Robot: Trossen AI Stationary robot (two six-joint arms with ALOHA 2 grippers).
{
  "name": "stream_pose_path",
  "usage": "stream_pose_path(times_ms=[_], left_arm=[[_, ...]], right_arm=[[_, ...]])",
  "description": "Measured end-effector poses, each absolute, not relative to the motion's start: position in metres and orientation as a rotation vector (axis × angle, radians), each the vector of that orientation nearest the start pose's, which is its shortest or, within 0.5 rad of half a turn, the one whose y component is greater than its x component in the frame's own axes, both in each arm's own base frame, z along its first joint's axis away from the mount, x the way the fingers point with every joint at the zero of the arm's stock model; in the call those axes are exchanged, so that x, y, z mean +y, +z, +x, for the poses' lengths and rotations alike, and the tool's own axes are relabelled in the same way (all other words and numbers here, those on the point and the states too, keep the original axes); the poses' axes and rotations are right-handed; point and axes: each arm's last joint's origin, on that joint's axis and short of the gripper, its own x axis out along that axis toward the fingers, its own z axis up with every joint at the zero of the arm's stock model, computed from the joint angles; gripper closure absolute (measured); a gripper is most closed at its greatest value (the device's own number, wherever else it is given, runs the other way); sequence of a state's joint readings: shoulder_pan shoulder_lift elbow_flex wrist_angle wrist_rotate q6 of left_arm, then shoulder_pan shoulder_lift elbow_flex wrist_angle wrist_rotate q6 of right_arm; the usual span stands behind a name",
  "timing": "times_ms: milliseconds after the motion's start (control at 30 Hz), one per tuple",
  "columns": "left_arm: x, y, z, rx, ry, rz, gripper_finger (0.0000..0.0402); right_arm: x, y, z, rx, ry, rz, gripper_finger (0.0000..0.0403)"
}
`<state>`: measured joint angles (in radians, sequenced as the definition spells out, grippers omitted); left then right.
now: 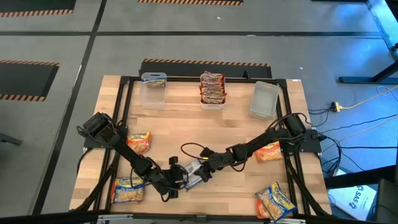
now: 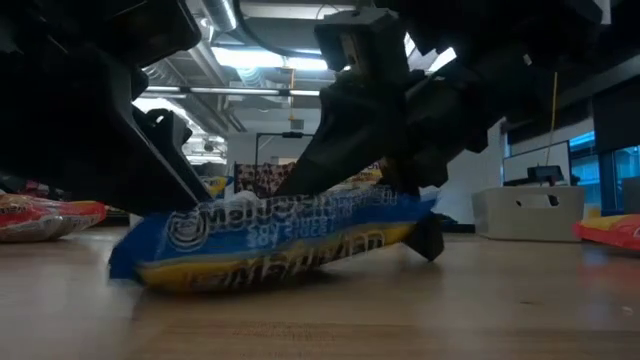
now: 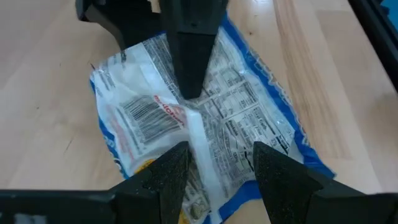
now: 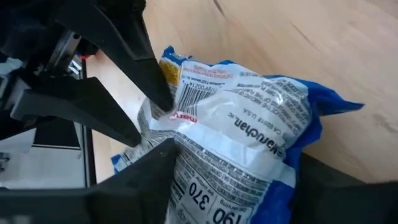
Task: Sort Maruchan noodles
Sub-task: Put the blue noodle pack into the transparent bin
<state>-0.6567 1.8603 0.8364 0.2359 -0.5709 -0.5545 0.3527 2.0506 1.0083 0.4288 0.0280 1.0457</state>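
Sorting looks barely begun, judged against the three clear bins along the far edge of the bench (image 1: 186,106). The left bin (image 1: 153,90) holds what seems to be one blue packet, the middle bin (image 1: 212,90) a stack of red packets, and the right bin (image 1: 263,99) looks empty. Nearer than the bins, loose packets lie spread — one orange and one blue-yellow toward the left, three more toward the right. Well in front of the middle bin, the left hand (image 1: 178,180) stands released over the blue-white packet (image 3: 205,124), while the right hand (image 1: 205,163) is half open around that packet's edge, with the packet still on the wood.
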Motion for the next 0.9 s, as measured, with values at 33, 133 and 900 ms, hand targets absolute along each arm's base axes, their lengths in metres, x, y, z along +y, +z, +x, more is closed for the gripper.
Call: stream_pose_path(times_ms=[33, 133, 900], left_arm=[[-0.194, 0.116, 0.277, 0.637, 0.093, -0.079, 0.0227], [-0.193, 0.127, 0.275, 0.628, 0.073, -0.083, 0.0227], [-0.19, 0.211, 0.227, 0.56, 0.024, -0.113, 0.0227]], right_arm=[[0.136, 0.101, 0.373, 0.7, -0.026, 0.89, 0.0218], [0.137, 0.102, 0.374, 0.69, -0.016, 0.889, 0.0251], [0.148, 0.167, 0.347, 0.526, -0.041, -0.199, 0.0295]])
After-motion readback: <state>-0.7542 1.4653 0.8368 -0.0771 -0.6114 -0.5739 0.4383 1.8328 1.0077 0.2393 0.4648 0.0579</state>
